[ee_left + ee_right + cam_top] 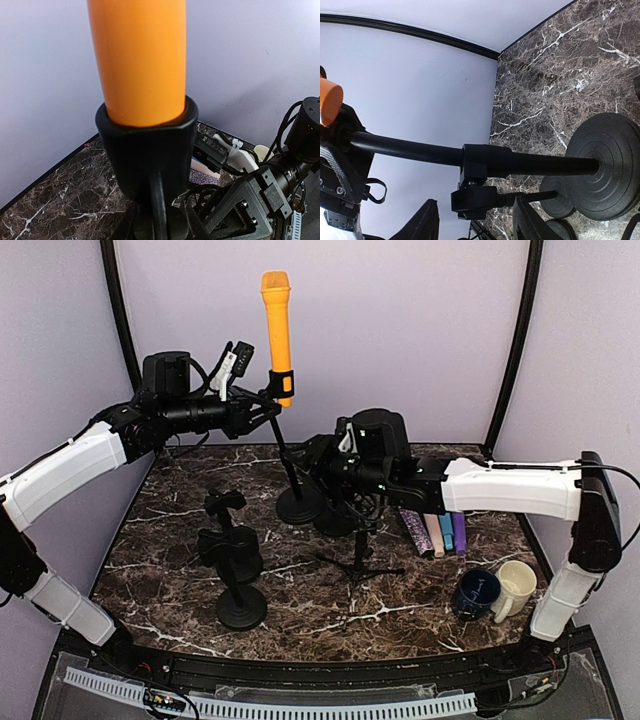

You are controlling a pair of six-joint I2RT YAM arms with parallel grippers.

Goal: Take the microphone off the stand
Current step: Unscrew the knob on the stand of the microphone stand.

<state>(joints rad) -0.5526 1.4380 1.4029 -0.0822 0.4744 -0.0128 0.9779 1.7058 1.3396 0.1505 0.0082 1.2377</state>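
An orange microphone (277, 330) stands upright in the black clip (283, 385) of a stand whose pole (288, 455) runs down to a round base (298, 506). My left gripper (262, 412) is shut on the stand's neck just under the clip. In the left wrist view the microphone (140, 60) and clip (147, 150) fill the middle of the frame and hide the fingers. My right gripper (318, 462) is at the pole lower down. Its jaws (476, 200) stand apart on either side of the height clamp's knob (480, 197), under the pole (410, 150).
Two short black stands (240, 580) (225, 505) stand at the front left. A small tripod stand (360, 560) is in the middle, with another round base (338, 520) behind it. Coloured blocks (438, 532) lie at the right. A dark blue mug (476, 592) and a cream mug (515, 585) sit at the front right.
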